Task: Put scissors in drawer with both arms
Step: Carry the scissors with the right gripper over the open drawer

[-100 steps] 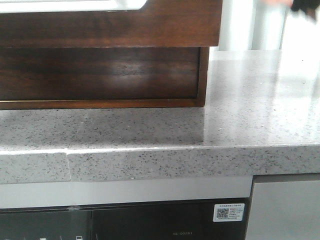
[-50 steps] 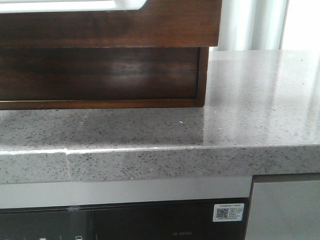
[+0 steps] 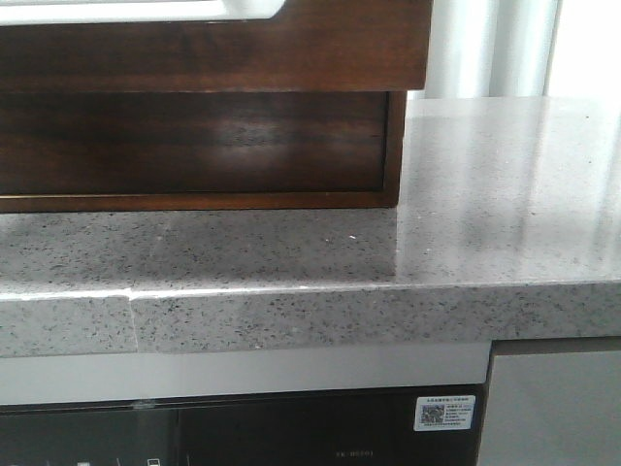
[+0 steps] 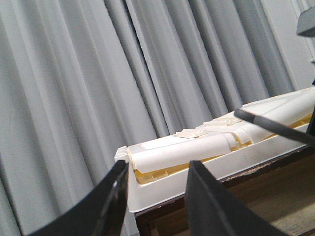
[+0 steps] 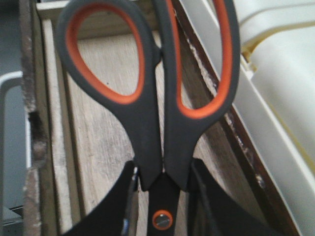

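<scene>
The right gripper [image 5: 162,196] pinches the scissors [image 5: 157,98] just above the pivot screw, one dark finger [image 5: 118,201] pressed to each side of the closed shanks. The grey handles, lined in orange, stand up and away from the fingers, and the blades are out of sight. Behind the scissors lies the pale bare-wood floor of the open drawer [image 5: 98,142]; its worn wall edge runs along at 9 o'clock of the scissors, and a dark-brown wooden edge passes at 3 o'clock. Beyond that edge sits a white tray [image 5: 275,73].

The left gripper [image 4: 157,196] holds nothing — its two dark fingers [image 4: 110,206] stand spread apart, with the same white tray [image 4: 206,152] showing in the gap. The tray rests on top of dark wood, grey curtains [image 4: 98,73] hang behind it, and the grey handle end of the scissors juts in at 3 o'clock.

From the front, neither arm is in frame — only the dark-brown cabinet [image 3: 194,146] on a speckled grey counter [image 3: 291,262]. The cabinet fills the 10 to 12 o'clock part of the frame, its drawer front [image 3: 213,44] jutting out over the recess below. A white label [image 3: 444,412] shows on the dark panel under the counter at 5 o'clock.
</scene>
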### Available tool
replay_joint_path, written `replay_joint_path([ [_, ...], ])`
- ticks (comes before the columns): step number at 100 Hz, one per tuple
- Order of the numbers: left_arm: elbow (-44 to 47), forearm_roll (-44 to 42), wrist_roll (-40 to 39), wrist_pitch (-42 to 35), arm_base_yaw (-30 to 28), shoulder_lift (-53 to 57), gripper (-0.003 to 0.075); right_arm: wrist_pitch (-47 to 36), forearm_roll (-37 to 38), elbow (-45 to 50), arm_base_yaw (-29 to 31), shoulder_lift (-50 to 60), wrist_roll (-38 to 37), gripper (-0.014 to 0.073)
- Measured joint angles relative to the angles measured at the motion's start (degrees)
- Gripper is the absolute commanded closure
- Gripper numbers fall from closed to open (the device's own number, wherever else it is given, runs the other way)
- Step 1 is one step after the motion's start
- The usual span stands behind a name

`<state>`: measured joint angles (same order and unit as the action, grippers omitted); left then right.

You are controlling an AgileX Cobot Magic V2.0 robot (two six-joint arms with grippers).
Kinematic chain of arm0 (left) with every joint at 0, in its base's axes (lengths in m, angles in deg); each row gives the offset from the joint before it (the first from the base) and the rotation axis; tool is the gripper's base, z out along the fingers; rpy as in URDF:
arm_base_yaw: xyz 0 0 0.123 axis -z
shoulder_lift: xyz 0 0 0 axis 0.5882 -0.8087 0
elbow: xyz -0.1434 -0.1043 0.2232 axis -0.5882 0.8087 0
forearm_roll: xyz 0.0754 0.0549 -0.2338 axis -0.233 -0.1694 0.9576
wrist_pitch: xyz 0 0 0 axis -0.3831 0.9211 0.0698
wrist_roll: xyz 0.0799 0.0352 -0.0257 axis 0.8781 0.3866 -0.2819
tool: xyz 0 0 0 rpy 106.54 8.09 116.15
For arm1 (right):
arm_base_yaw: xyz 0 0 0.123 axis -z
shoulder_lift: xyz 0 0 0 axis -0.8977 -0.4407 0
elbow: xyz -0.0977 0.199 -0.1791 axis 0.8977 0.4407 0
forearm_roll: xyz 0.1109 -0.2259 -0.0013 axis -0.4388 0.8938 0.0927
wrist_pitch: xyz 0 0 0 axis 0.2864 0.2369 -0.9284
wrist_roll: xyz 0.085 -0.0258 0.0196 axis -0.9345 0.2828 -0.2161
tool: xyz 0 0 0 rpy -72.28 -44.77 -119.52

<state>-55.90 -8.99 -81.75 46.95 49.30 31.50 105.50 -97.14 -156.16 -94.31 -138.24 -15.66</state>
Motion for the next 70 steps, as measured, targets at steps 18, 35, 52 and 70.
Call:
replay_joint_path([
  [18,0.0,0.0,0.0,0.39,0.0,0.0,0.049,0.02,0.33,0.0,-0.03,-2.96,0.04,0.0717],
  [35,0.0,0.0,0.0,1.15,0.0,0.0,0.0489,0.75,0.33,0.0,-0.03,-3.75,0.14,0.0703],
  [52,0.0,0.0,0.0,1.45,0.0,0.0,0.0489,1.09,0.42,0.0,-0.03,-3.85,0.14,0.0479],
  [70,0.0,0.0,0.0,1.45,0.0,0.0,0.0489,1.09,0.42,0.0,-0.03,-3.85,0.14,0.0365],
])
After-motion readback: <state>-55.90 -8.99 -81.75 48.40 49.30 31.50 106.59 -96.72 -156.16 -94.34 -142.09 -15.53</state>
